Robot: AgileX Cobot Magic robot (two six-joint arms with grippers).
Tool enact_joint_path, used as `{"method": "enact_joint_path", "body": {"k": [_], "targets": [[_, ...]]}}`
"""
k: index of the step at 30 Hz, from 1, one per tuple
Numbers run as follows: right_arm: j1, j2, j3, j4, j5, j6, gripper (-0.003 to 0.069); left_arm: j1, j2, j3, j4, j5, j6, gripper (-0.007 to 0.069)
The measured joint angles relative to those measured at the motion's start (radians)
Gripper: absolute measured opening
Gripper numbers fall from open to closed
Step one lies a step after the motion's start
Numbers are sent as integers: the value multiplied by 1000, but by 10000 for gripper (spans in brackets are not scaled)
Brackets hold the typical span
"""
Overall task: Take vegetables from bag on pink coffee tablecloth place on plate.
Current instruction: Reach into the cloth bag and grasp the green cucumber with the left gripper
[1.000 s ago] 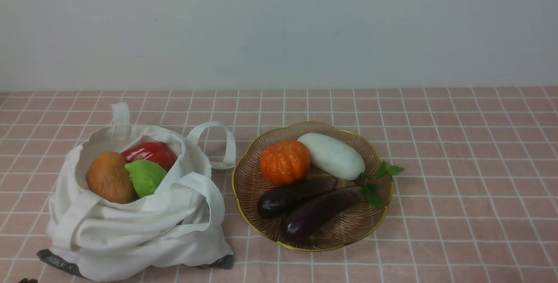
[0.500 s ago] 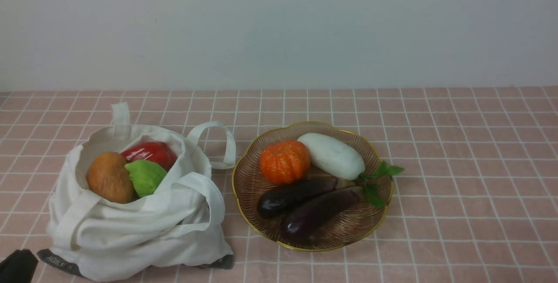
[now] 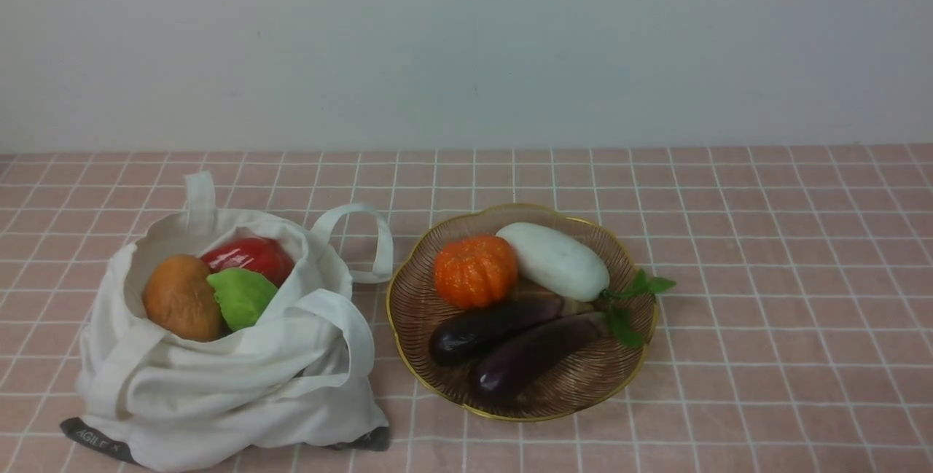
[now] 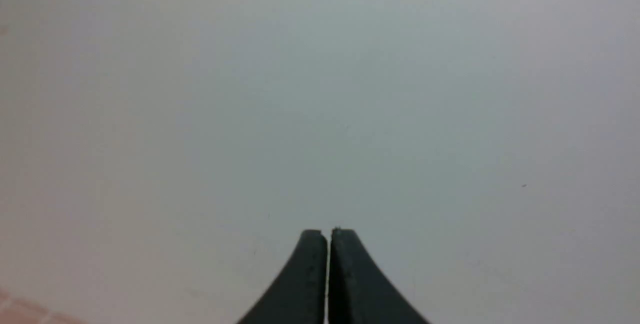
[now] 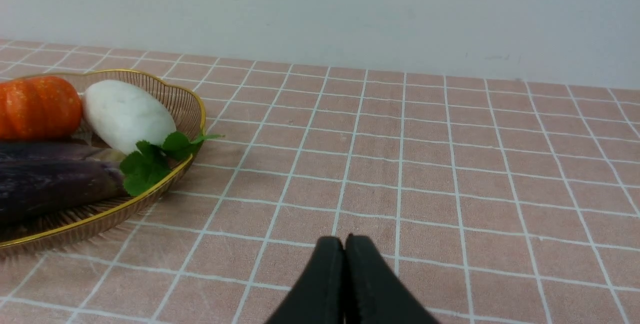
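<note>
The left end effector [image 4: 328, 236] is seen with fingers pressed together, empty. On the pink tablecloth [image 3: 765, 276], the potato [image 3: 181, 298], red pepper [image 3: 251, 254] and green gourd [image 3: 240, 296] are held inside the bag [image 3: 219, 385]. The plate [image 3: 583, 389] is set just beside it. The right end effector [image 5: 344, 241] is likewise closed and empty.

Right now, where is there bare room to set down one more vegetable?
On the plate, bare ribs show left of the pumpkin and on the robot's side of the nearer eggplant; its middle is crowded. The pink tablecloth right of the plate lies bare.

White bag [image 3: 219, 393] holds potato [image 3: 182, 298], pepper [image 3: 248, 256], gourd [image 3: 242, 296].
</note>
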Motion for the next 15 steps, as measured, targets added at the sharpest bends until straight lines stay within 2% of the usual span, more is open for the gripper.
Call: {"method": "enact_joint_path", "body": {"k": [2,5,10,11,12,15], "targets": [[0,0,0,0,0,0,-15,0,67,-71,34,44,19,-5],[0,0,0,0,0,0,-15,0,266,-238,96,243,35,-5],[0,0,0,0,0,0,-15,0,633,-490,163,664,71,-5],[0,0,0,0,0,0,-15,0,663,-511,167,697,77,-5],[0,0,0,0,0,0,-15,0,791,-605,179,824,103,-5],[0,0,0,0,0,0,-15,0,923,-709,184,942,138,-5]]}}
